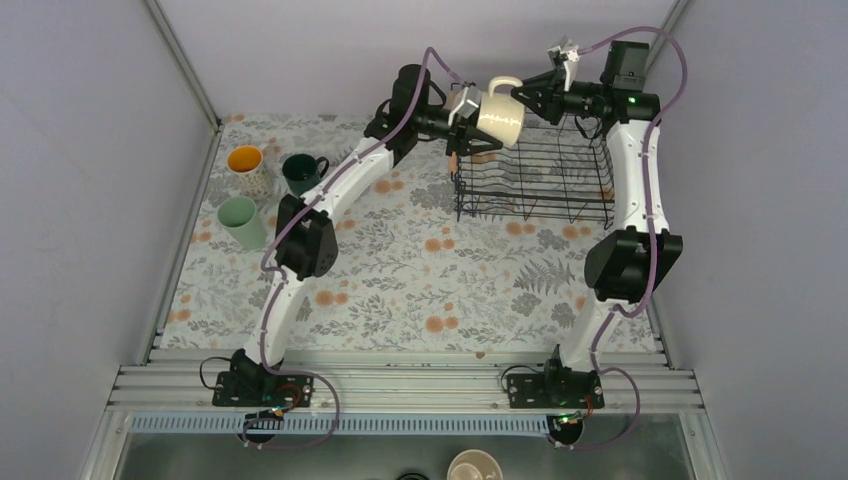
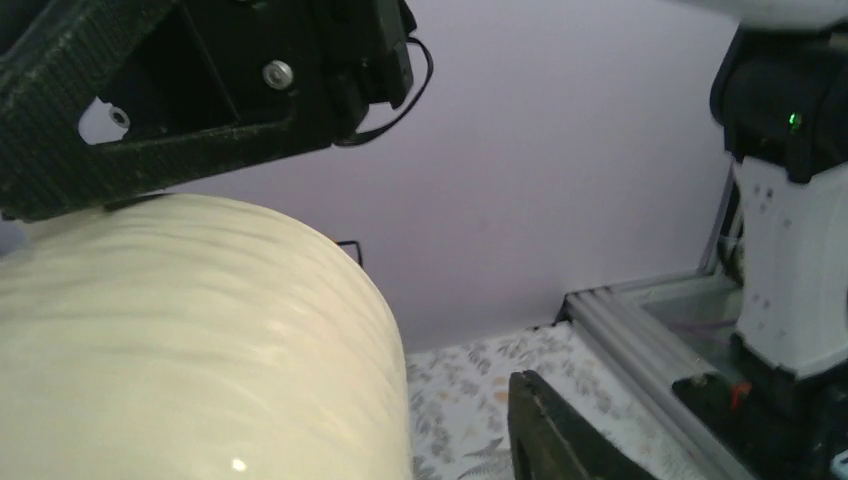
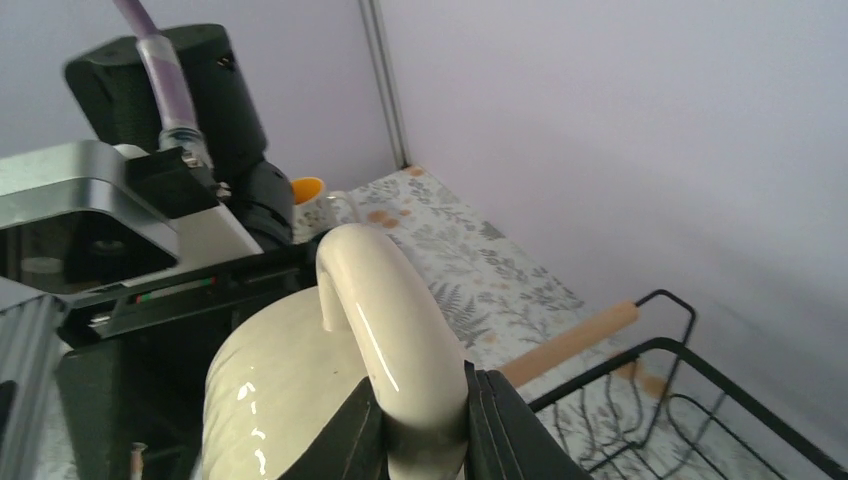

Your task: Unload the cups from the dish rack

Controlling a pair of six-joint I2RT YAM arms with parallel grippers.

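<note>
The cream mug point(image 1: 500, 117) hangs in the air over the left end of the black wire dish rack point(image 1: 590, 190). My right gripper point(image 1: 527, 93) is shut on its handle point(image 3: 385, 320), with both fingers point(image 3: 510, 430) pressed against it. My left gripper point(image 1: 467, 107) is open at the mug's other side. In the left wrist view the mug point(image 2: 190, 350) fills the left, and one finger point(image 2: 560, 430) stands apart from it. The floral mug point(image 1: 246, 165), dark green mug point(image 1: 303, 172) and mint green cup point(image 1: 240, 222) stand at the far left of the table. The lavender tumbler is out of view.
The rack's wooden handle point(image 3: 570, 343) lies just below and left of the held mug. A tan handleless cup point(image 1: 473, 467) sits below the table's near edge. The lavender walls close in at the back and on both sides.
</note>
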